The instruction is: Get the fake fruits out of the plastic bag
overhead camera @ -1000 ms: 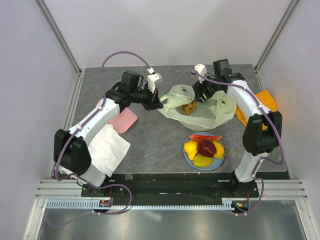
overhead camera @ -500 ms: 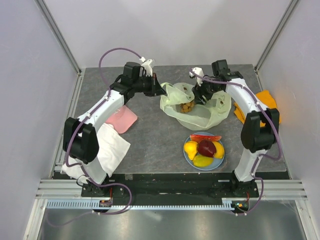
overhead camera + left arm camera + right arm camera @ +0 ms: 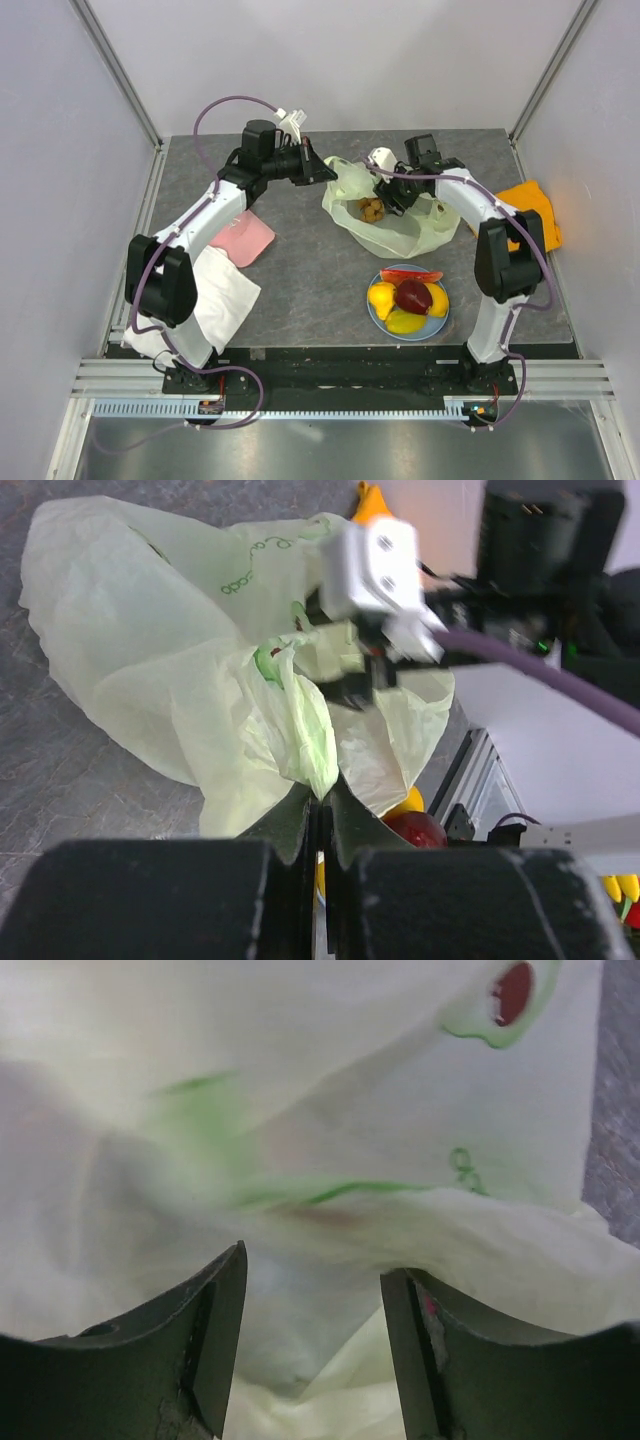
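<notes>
Plastic bag (image 3: 410,232) sits at one o'clock on the counter (image 3: 300,280), rim clamped in the left claw (image 3: 318,802); right claw (image 3: 312,1265), jaws apart at the mouth, should close on the brown fruit (image 3: 372,210), not film.

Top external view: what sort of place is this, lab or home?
Most likely a lab robot test cell: grey table walled by plain white panels on aluminium posts, left arm and right arm bolted at its near edge, toy fruit on a plate.
</notes>
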### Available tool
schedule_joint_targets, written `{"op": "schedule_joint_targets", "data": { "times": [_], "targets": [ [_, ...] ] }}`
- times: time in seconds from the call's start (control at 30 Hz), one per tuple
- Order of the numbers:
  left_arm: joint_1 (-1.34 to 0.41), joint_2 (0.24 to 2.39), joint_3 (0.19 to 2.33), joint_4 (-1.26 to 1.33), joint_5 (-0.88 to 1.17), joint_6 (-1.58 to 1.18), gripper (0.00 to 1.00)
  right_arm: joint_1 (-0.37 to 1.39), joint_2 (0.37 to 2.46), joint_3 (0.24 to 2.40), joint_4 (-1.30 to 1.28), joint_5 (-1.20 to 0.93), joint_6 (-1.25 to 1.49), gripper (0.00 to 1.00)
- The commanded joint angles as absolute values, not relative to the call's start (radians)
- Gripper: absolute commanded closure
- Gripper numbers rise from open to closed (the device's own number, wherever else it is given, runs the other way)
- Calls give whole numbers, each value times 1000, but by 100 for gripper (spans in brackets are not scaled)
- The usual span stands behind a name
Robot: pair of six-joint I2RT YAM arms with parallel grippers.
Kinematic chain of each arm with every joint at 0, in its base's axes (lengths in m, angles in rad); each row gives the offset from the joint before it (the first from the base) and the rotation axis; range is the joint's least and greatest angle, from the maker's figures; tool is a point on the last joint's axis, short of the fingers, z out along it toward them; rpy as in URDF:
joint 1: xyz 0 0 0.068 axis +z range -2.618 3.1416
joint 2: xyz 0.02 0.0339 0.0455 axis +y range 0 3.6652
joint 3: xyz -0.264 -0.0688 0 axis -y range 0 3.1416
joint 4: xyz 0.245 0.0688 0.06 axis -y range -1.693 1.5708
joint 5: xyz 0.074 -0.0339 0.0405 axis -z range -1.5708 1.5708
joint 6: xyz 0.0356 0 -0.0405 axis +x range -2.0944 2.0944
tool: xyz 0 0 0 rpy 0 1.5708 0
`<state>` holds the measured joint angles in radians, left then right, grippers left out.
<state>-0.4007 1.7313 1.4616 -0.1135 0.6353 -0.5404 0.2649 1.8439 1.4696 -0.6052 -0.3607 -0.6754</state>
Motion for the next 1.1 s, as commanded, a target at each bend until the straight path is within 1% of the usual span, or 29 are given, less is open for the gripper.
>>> {"op": "schedule_joint_targets", "data": {
  "times": [0.0,0.2,0.27,0.3,0.33,0.4,0.43,0.47,0.5,0.53,0.6,0.7,0.73,0.77,0.8,0.83,0.87,0.93,0.97,1.03,1.07],
  "targets": [
    [-402,1683,1433,-77,696,-525,98,241,1951,1603,-500,-209,-591,38],
    [-402,1675,1401,-104,715,-460,98,221,2026,1660,-477,-175,-603,36],
    [-402,1680,1393,-106,722,-448,98,219,2054,1675,-471,-169,-601,33],
    [-402,1680,1388,-107,729,-446,99,218,2063,1678,-454,-155,-598,30],
    [-402,1683,1387,-107,736,-443,99,219,2078,1681,-442,-149,-598,24],
    [-403,1690,1387,-109,745,-433,99,218,2101,1690,-422,-129,-597,17],
    [-402,1692,1387,-110,752,-430,98,219,2133,1715,-416,-115,-594,12],
    [-403,1698,1387,-115,755,-417,99,218,2150,1730,-414,-103,-591,9],
    [-402,1700,1388,-118,758,-411,98,215,2189,1746,-410,-103,-594,4],
    [-403,1704,1390,-121,758,-405,99,210,2209,1781,-405,-110,-603,2],
    [-402,1710,1388,-133,759,-388,98,201,2274,1816,-367,-117,-607,2],
    [-403,1707,1381,-146,761,-371,98,158,2388,1971,-383,-188,-578,2],
    [-403,1707,1378,-150,759,-361,98,149,2416,2065,-393,-239,-571,2],
    [-402,1703,1368,-153,756,-357,98,140,2445,2109,-425,-276,-569,3],
    [-403,1700,1364,-156,753,-353,98,121,2489,2181,-439,-326,-572,7],
    [-405,1700,1358,-156,753,-348,98,115,2506,2209,-457,-386,-569,10],
    [-405,1695,1350,-158,752,-345,98,110,2528,2232,-463,-408,-565,19],
    [-406,1692,1345,-163,747,-336,98,104,2526,2249,-471,-455,-543,30],
    [-410,1690,1344,-163,744,-333,98,104,2505,2237,-471,-466,-537,38],
    [-413,1692,1342,-169,741,-325,99,103,2476,2178,-462,-486,-511,44],
    [-414,1693,1345,-167,742,-325,98,103,2447,2157,-460,-489,-505,50]
  ]
}}
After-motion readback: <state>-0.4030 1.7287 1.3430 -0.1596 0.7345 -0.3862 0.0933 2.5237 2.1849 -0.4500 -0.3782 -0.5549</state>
